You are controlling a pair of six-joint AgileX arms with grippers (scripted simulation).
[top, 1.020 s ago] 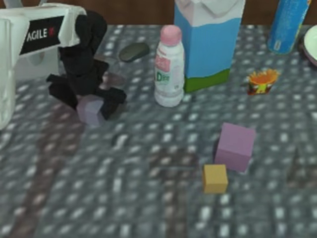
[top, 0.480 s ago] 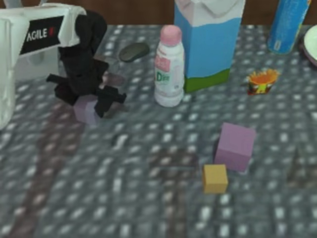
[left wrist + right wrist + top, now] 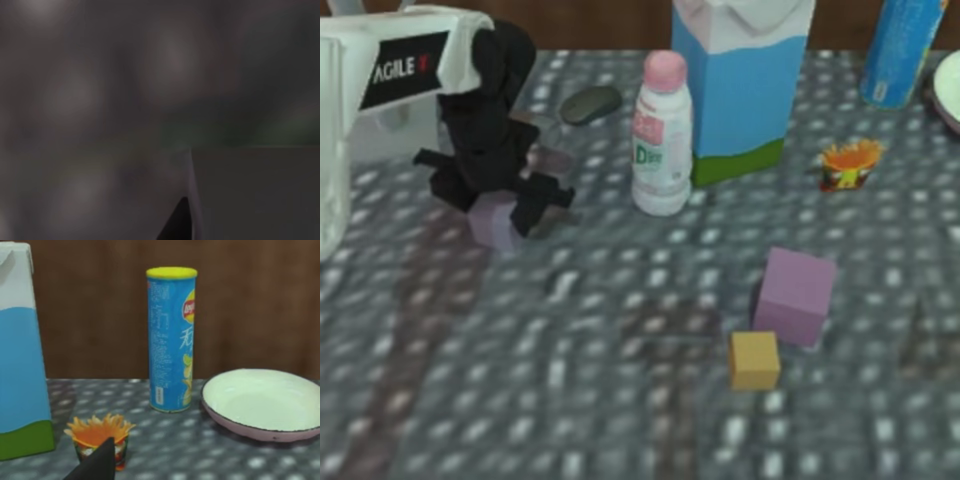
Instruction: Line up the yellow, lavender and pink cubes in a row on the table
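Left gripper (image 3: 503, 203) clenched around lavender cube (image 3: 494, 222) near counter's (image 3: 620, 420) left edge. Step: pickup. Next: lift, carry beside yellow cube (image 3: 754, 360) and pink cube (image 3: 795, 295).

Mustard-yellow cube (image 3: 754, 360), mauve-pink cube (image 3: 795, 295), lavender cube (image 3: 493, 222), grey white-speckled table (image 3: 620, 420).

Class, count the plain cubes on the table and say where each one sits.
3. The lavender cube is at the left, under the left end effector. The pink cube is right of centre. The yellow cube is just in front of it.
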